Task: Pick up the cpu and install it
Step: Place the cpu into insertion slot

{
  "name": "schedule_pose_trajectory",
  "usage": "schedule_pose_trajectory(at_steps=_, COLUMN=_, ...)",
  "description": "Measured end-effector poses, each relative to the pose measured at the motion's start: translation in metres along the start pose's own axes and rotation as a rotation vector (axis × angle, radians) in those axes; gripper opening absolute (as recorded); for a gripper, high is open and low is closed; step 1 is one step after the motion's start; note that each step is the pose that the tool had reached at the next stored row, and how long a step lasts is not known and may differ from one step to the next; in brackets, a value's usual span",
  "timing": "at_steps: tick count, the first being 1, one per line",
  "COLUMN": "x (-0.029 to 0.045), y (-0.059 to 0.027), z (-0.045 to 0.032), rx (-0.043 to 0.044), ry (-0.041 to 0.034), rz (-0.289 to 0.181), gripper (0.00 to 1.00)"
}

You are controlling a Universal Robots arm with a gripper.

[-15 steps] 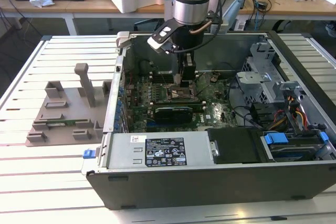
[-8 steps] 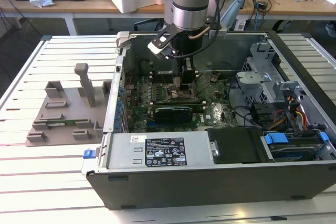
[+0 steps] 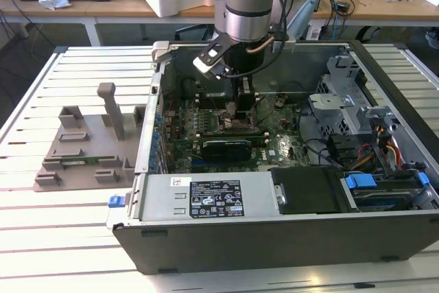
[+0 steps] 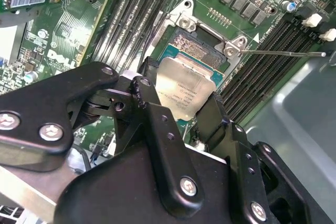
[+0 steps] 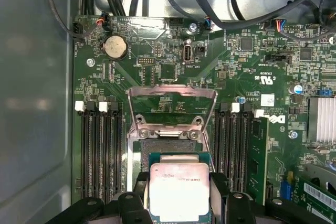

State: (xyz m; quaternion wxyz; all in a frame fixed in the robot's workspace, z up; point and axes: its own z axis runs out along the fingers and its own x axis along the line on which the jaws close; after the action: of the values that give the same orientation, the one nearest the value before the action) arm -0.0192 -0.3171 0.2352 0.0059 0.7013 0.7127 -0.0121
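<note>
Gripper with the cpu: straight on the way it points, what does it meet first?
The gripper, shut on the cpu, points down at the open socket, whose retention frame is swung back. The cpu would likely meet the socket first. The gap between them is unclear in both wrist views.

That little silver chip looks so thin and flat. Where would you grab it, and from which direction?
By two opposite side edges, coming straight down from above. The cpu is a thin flat square, metal top up, at the open socket, so only its rim offers grip. The tool pinches it that way.
</note>
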Motion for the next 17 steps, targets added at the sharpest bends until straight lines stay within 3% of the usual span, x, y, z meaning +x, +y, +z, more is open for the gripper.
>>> schedule_pose_trajectory(at_steps=9, x=0.0014, y=-0.0006, z=0.024, rx=0.0, ry=0.0001, rz=0.0, gripper=0.54)
schedule_pose_trajectory(at_steps=17, x=0.0068, y=-0.003, z=0.0323, rx=0.0003, ry=0.0004, rz=0.01, gripper=0.54)
